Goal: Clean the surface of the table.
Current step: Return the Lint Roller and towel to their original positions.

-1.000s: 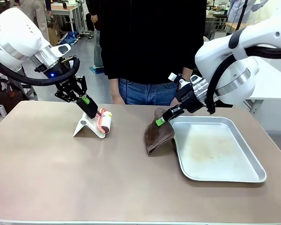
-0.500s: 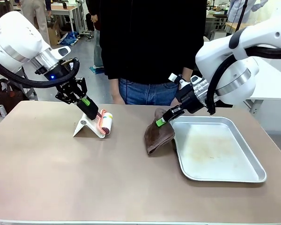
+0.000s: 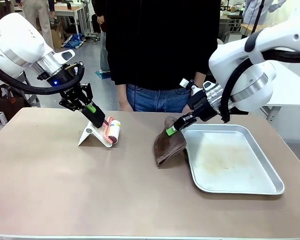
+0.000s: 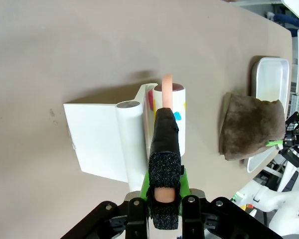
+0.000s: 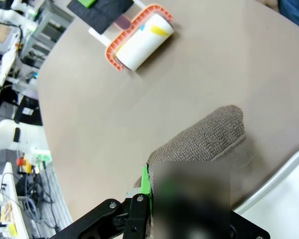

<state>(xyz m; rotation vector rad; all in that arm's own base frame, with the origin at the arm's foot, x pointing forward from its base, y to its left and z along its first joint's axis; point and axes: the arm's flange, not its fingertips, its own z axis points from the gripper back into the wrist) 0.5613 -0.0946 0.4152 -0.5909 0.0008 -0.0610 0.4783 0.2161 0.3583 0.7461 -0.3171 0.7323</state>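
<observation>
While the table (image 3: 90,190) stretches brownish-taupe between the two arms, you have the left gripper (image 3: 99,120) near its far left, its pads pinched on the salmon handle (image 4: 166,82) of a lint roller (image 3: 113,130). The roller's white drum sits in a white stand (image 3: 92,135) that rests on the tabletop; the left wrist view shows the handle running between the closed fingers (image 4: 164,169). Your right gripper (image 3: 173,127) is near the table's far middle, clamped on the upper edge of a brown cloth (image 3: 167,145), which hangs down to the surface. The cloth lies against the left rim of a shiny metal tray (image 3: 240,187) on the right half of the table. A person (image 3: 160,50) in a black top stands at the far edge.
</observation>
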